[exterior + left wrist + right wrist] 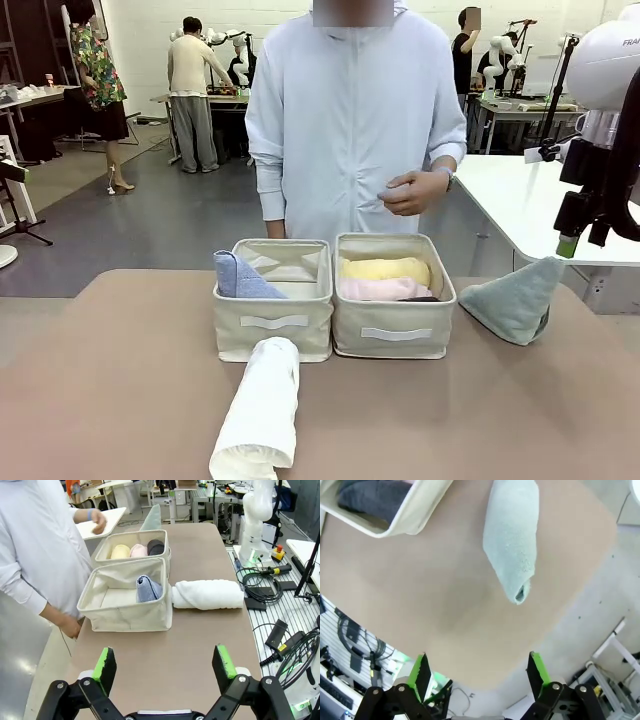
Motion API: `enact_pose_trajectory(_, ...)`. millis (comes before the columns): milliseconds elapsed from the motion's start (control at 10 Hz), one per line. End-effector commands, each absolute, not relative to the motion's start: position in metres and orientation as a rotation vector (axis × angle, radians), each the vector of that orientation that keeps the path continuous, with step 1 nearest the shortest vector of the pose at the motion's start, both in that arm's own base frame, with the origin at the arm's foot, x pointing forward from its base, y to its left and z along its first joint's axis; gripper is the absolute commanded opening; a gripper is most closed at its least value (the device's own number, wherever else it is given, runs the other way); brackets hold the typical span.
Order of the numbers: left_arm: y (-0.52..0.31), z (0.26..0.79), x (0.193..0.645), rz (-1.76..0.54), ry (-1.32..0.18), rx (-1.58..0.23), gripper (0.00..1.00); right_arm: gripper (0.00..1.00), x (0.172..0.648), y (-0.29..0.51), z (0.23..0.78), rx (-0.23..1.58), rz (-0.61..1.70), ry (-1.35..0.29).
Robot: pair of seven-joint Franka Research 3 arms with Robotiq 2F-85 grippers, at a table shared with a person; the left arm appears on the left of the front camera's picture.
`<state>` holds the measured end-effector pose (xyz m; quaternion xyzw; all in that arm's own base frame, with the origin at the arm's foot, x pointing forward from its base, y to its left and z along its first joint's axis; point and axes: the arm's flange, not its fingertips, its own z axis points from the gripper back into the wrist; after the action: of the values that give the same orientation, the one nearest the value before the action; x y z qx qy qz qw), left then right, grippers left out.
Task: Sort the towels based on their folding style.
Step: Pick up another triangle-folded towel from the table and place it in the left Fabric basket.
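Looking across the table point(100, 400) from the robot side: both grippers hang wide open with nothing in them, the left gripper point(165, 667) over bare tabletop and the right gripper point(479, 672) up above the sage-green towel point(515, 298). Nearest is the white towel point(258, 410), a roll butted against the left bin point(273, 322) at its 6 o'clock. That bin has the lavender-blue towel point(240, 277) in it. The right bin point(393, 335) holds the yellow towel point(385, 269), the pink towel point(385, 289) and the dark grey towel point(155, 547). The sage-green cone sits on the table at 3 o'clock of the right bin. A person point(350, 120) stands at 12 o'clock behind the bins.
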<state>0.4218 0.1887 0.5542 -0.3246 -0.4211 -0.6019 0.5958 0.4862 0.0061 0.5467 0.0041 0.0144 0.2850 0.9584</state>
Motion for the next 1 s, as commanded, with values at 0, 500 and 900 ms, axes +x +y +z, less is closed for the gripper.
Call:
enact_pose_trajectory(0, 0.190, 0.556, 0.423, -1.397, -0.995, -0.745, 1.00, 1.00, 0.478, 0.011, 0.548, -0.023, 0.570, 0.039)
enact_pose_trajectory(500, 0.190, 0.556, 0.423, -1.397, -0.995, -0.745, 1.00, 1.00, 0.519, -0.011, 0.510, 0.173, 0.626, 0.002)
enact_pose_trajectory(900, 0.190, 0.556, 0.423, -1.397, -0.995, -0.745, 1.00, 1.00, 0.546, -0.015, 0.468, 0.212, 0.637, 0.017)
